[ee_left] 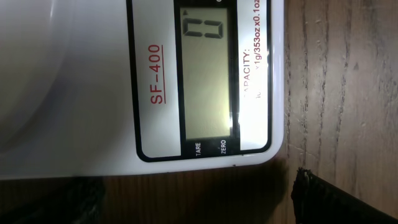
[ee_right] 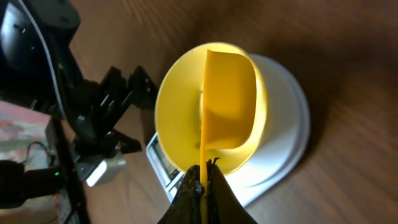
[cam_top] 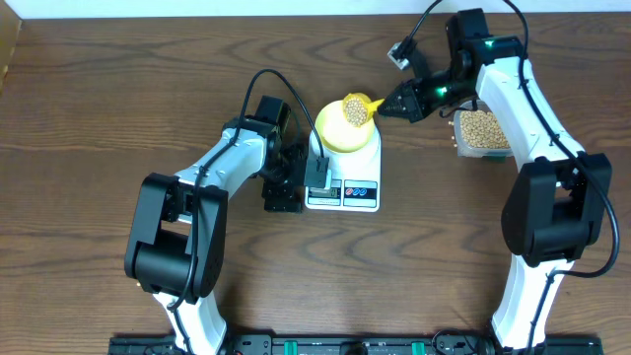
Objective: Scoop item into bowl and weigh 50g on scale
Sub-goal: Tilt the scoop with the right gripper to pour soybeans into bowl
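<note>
Left hand (cam_top: 299,187): fingers spread wide, gripping nothing, low at the left edge of the scale (cam_top: 343,189), which sits mid-tabletop, slightly toward the far edge. Left wrist view of the scale face: red "SF-400"; small white "TARE" and "ZERO" under the display (ee_left: 208,74); beside it "CAPACITY:" and partly readable "1g/353oz x 0.1oz". The display shows a single digit, apparently 0, seen sideways. The bowl (cam_top: 337,133), pale yellow, rests on the scale's round platform at its far end. Yellow scoop (cam_top: 357,107) is held over the bowl's far-right rim, heaped with beans (cam_top: 354,109). Right hand (ee_right: 202,185): closed on the scoop's thin handle, just right of the bowl. Clear tub (cam_top: 480,130) with more beans stands farther toward the tabletop's right edge, partly under the right arm.
</note>
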You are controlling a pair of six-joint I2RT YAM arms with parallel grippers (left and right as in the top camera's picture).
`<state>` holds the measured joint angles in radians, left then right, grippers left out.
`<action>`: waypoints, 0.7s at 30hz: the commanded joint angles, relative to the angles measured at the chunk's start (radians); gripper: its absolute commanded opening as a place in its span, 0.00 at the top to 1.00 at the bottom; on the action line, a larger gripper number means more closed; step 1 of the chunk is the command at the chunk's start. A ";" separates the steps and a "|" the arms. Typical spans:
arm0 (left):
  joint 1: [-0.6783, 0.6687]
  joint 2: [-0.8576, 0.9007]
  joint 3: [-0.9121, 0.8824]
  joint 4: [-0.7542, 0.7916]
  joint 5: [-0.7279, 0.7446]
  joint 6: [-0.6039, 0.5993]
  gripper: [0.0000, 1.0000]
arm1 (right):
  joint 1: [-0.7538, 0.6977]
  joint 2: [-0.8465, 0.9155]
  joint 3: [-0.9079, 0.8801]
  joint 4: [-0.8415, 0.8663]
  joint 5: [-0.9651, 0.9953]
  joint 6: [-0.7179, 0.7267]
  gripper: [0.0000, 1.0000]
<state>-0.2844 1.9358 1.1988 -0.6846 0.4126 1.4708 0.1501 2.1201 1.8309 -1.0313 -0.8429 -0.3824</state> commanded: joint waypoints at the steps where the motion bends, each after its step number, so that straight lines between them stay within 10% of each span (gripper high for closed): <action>1: -0.009 0.011 -0.011 -0.006 0.020 0.014 0.02 | 0.009 0.003 -0.002 0.026 -0.001 0.013 0.99; 21: -0.009 0.011 -0.011 -0.006 0.020 0.014 0.02 | 0.016 -0.018 0.021 0.051 -0.031 0.056 0.99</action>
<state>-0.2844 1.9358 1.1988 -0.6846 0.4126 1.4708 0.1505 2.1197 1.8313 -0.9817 -0.8383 -0.2970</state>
